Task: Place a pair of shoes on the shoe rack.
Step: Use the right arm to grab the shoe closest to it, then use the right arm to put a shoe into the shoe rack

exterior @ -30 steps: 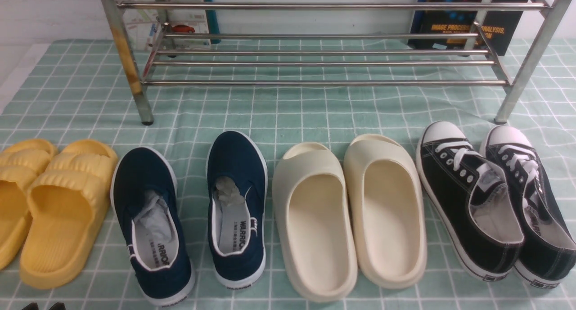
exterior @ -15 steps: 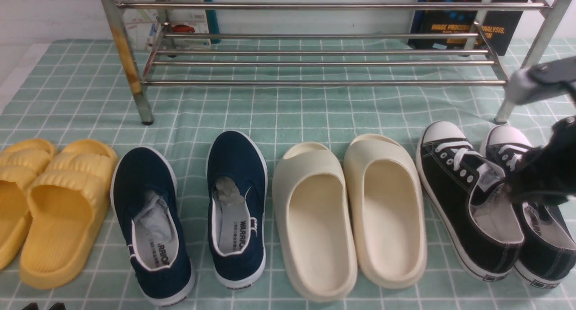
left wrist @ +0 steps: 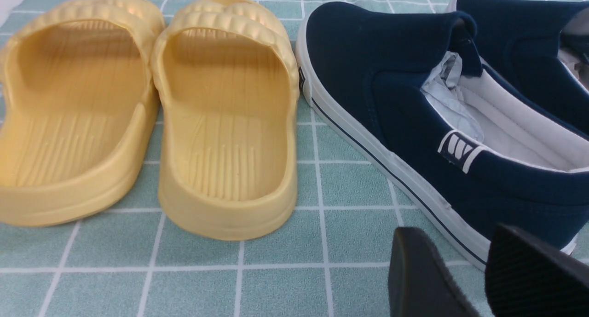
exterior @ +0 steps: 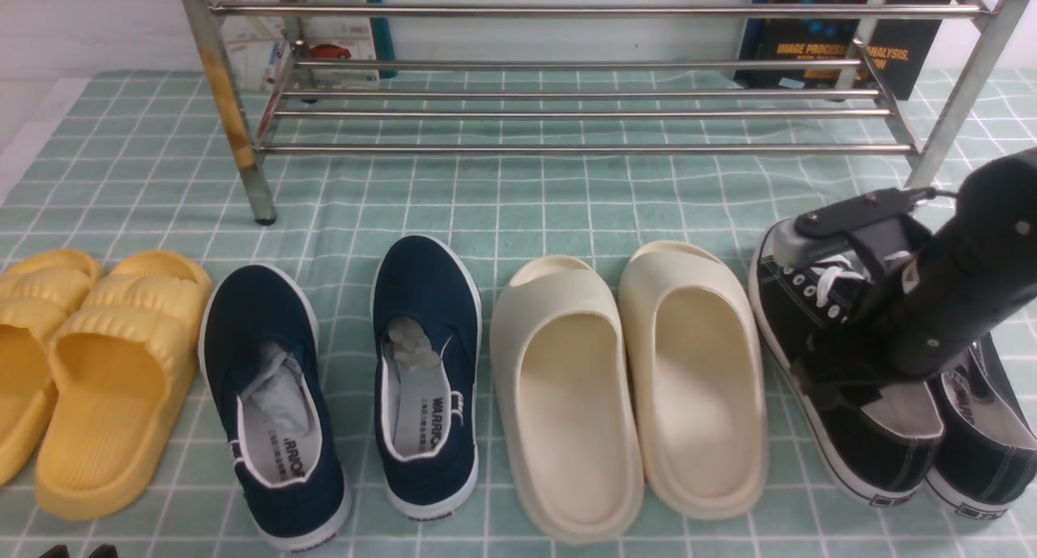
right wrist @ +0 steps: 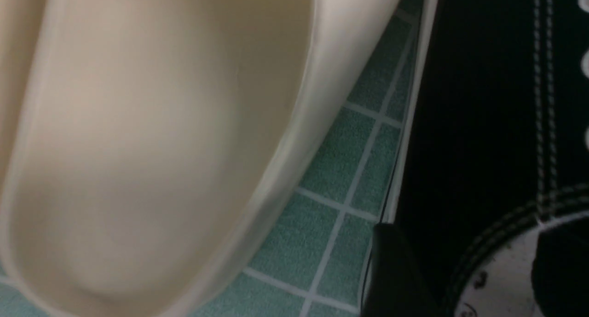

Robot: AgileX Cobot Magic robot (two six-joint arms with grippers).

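Right fingers [right wrist: 395, 280] spread over the left sneaker [exterior: 879, 457], at the right. Left fingers [left wrist: 418, 275] spread too, near the navy shoes [left wrist: 391, 82]. Rack [exterior: 567, 149] at the far side

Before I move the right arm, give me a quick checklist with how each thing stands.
1. Right gripper open: ok.
2. Left-hand black sneaker between its fingers, not a cream slide: ok.
3. Fingers touching that sneaker: cannot tell.
4. Left gripper away from the black sneakers: ok.
5. Either black sneaker on the rack: not ok, both are on the cloth.
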